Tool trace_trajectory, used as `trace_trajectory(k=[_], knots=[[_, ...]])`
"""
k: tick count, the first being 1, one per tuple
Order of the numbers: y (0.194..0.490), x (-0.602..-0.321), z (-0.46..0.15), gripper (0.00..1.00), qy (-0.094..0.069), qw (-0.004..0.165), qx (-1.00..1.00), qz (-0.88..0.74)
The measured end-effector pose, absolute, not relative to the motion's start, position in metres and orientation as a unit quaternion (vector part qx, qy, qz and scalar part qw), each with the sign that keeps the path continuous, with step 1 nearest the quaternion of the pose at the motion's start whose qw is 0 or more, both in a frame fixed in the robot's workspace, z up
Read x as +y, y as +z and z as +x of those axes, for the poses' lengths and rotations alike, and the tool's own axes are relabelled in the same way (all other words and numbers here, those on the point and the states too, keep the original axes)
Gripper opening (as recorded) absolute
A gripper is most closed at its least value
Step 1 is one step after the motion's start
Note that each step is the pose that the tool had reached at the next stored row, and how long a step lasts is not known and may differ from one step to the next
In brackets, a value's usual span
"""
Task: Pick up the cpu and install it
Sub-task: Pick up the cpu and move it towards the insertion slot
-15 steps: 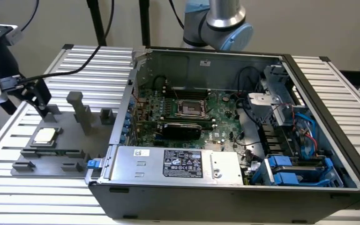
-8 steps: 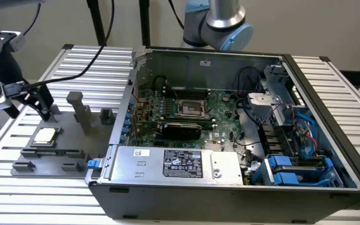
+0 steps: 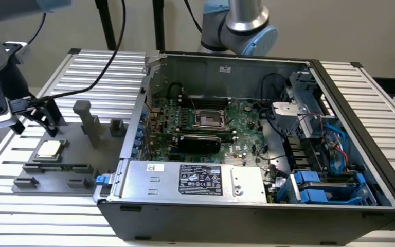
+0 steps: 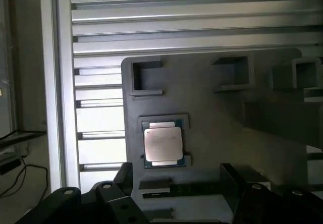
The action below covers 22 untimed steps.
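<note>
The cpu [image 3: 49, 149] is a small square chip with a silvery top. It lies flat in a recess of the grey fixture plate [image 3: 81, 154] on the exterior view's left, outside the computer case. My gripper [image 3: 36, 127] hangs just above and behind it, open, with nothing between its black fingers [image 3: 49, 123]. In the wrist view the cpu [image 4: 162, 143] sits in its holder on the plate [image 4: 217, 133], and my gripper [image 4: 179, 196] stands apart from it. The silvery socket frame [image 3: 208, 118] lies on the green motherboard inside the case.
The open computer case [image 3: 362, 154] lies on a slatted aluminium table [image 3: 101, 67]. A silver labelled power-supply box [image 3: 194, 180] fills its near side, with cables and blue drive brackets [image 3: 321, 190] on the exterior view's right. Grey posts [image 3: 84, 121] rise from the fixture plate next to the cpu.
</note>
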<state>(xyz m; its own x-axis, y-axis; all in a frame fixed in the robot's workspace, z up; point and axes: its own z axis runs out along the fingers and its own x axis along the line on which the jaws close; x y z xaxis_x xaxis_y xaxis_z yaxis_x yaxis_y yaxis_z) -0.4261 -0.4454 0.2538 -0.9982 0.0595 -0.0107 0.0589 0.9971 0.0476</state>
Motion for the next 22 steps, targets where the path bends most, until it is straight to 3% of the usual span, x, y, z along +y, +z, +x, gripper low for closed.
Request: trace_trajectory(k=[22], knots=[[0.214,-0.442,-0.425,0.79,0.024,0.006,0.999,0.033]])
